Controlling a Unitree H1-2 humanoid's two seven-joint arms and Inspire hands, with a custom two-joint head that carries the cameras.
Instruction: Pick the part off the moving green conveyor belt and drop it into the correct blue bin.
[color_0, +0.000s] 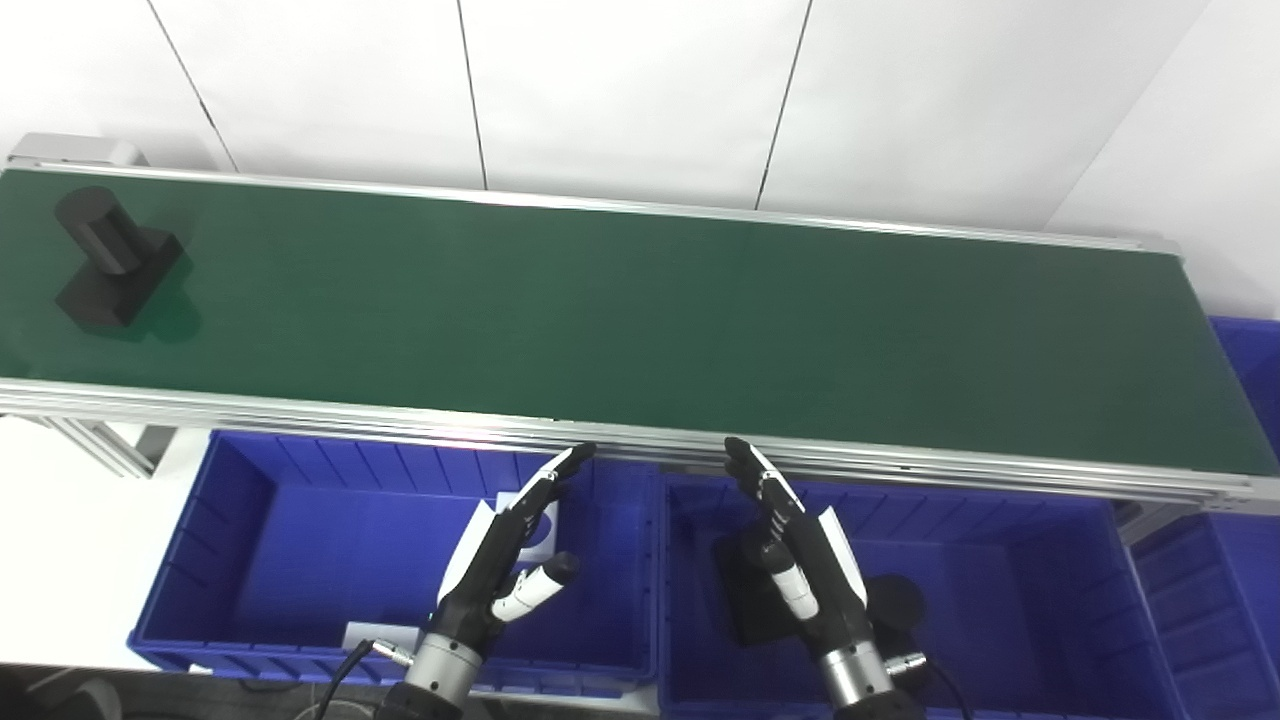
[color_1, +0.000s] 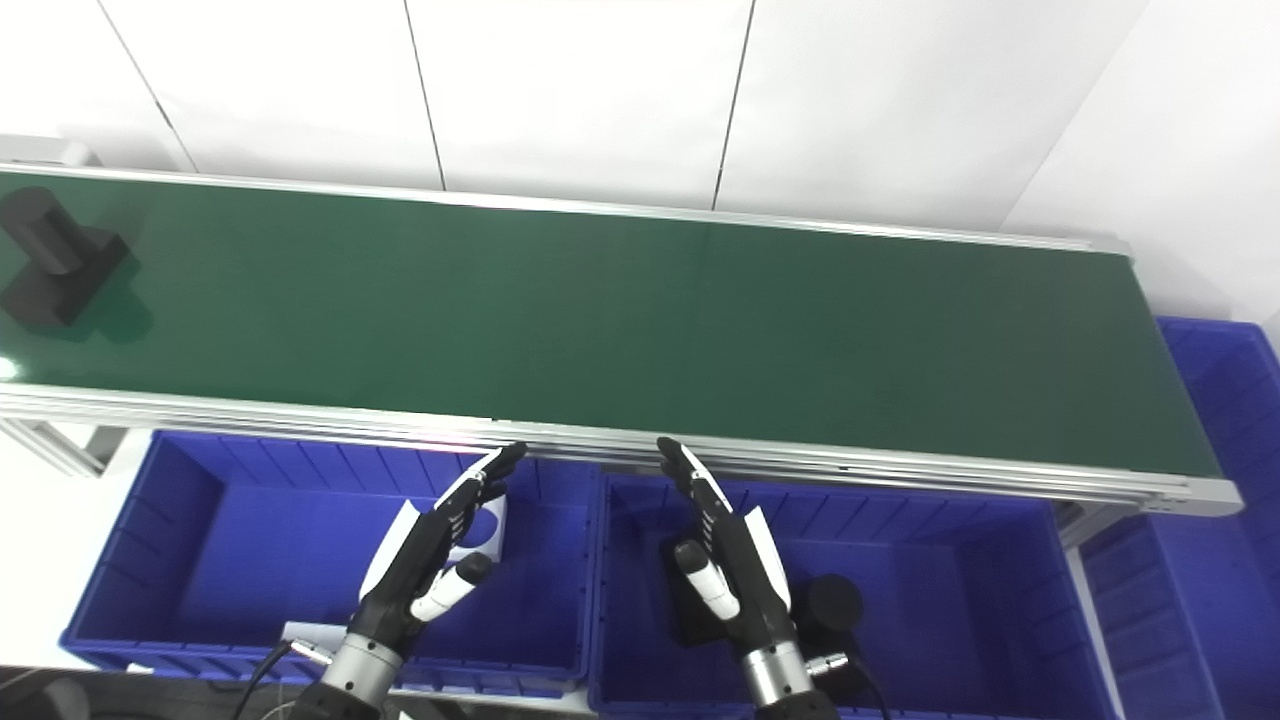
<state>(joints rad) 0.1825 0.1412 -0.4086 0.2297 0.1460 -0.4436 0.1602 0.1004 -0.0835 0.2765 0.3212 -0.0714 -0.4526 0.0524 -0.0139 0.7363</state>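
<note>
Black part (color_0: 105, 258) sits at far left of the green conveyor belt (color_0: 640, 320), well apart from both hands. Left hand (color_0: 500, 560) and right hand (color_0: 800, 555) hover over blue bins (color_0: 250, 530), fingers spread, empty. White panelled wall (color_0: 620, 90) behind.

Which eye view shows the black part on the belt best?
Left eye view: the black part sits whole, clear of the frame edge, on the green belt. In the right eye view the part touches the left edge.

Green conveyor belt (color_0: 640, 310), one black part (color_0: 105, 260) near its far left end.
</note>
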